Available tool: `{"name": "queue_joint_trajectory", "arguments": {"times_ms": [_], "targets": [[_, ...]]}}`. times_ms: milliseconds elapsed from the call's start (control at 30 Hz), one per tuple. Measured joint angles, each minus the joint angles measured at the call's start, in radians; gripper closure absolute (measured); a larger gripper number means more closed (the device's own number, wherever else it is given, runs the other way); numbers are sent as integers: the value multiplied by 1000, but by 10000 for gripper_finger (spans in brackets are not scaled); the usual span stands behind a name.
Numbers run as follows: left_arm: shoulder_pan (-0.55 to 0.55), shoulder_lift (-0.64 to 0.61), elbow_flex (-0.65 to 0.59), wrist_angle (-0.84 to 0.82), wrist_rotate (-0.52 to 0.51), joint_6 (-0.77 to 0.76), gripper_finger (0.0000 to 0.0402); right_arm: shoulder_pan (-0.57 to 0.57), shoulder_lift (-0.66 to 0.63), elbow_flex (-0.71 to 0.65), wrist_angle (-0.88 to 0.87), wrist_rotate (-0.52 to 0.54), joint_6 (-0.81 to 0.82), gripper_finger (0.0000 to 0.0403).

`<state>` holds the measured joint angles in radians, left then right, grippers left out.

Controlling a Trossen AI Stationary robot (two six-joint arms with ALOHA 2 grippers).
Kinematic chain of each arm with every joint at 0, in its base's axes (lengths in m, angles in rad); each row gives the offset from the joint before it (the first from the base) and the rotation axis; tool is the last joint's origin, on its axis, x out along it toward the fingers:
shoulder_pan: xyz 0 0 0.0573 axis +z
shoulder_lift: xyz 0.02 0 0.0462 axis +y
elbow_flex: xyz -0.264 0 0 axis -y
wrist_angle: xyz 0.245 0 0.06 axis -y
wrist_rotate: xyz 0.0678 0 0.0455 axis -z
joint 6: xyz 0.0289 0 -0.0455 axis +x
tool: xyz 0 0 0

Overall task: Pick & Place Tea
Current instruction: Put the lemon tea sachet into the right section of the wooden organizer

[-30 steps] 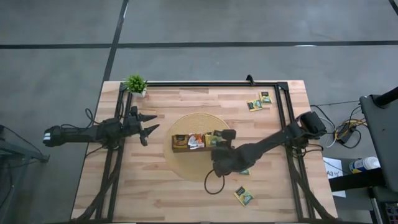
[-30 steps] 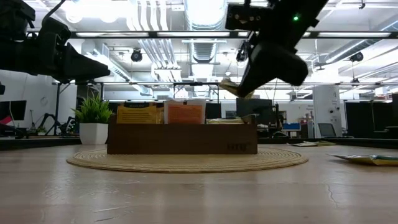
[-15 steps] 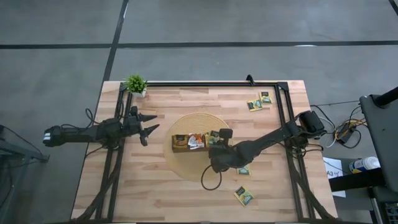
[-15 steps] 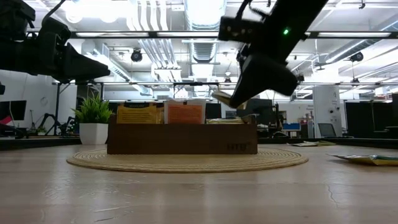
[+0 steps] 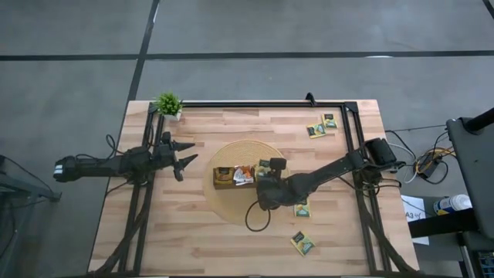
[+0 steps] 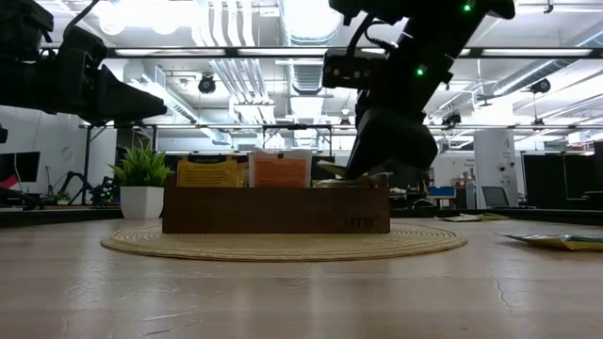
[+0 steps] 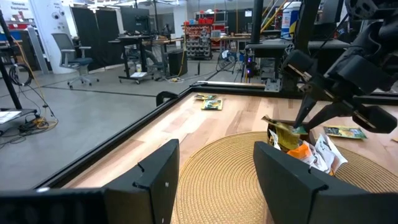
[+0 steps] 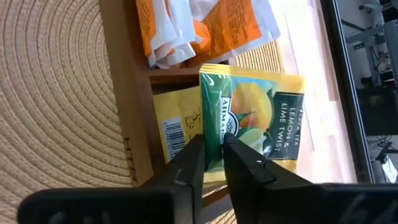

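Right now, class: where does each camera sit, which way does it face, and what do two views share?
High: overhead, straight down; both arms, wooden tray.
Low: table height, level across; tray, right gripper.
Left wrist: faces across the mat; own left gripper open.
Right wrist: looks down; green tea sachet between its fingers.
Shared: the tray shows in all four views.

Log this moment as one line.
right pincer holding green tea sachet | over wooden tray end compartment | left pincer open, waiting aside
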<state>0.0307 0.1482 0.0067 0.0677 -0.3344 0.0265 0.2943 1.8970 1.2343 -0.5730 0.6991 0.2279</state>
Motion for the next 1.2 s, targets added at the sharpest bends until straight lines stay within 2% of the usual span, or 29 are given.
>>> {"name": "queue_joint_trajectory", "arguments": {"times_ms": [433, 667, 1033, 1200], "targets": [[0, 0, 0, 1, 0, 0, 199, 0, -2, 1, -61, -1, 38, 251], [-1, 0, 0, 1, 0, 0, 199, 8, -3, 77, -120, -95, 58, 212], [-1, 0, 0, 1, 0, 0, 199, -3, 4, 64, -123, 8, 34, 217], [-1, 0, 0, 1, 0, 0, 199, -19, 3, -2, 5, 3, 1, 218]]}}
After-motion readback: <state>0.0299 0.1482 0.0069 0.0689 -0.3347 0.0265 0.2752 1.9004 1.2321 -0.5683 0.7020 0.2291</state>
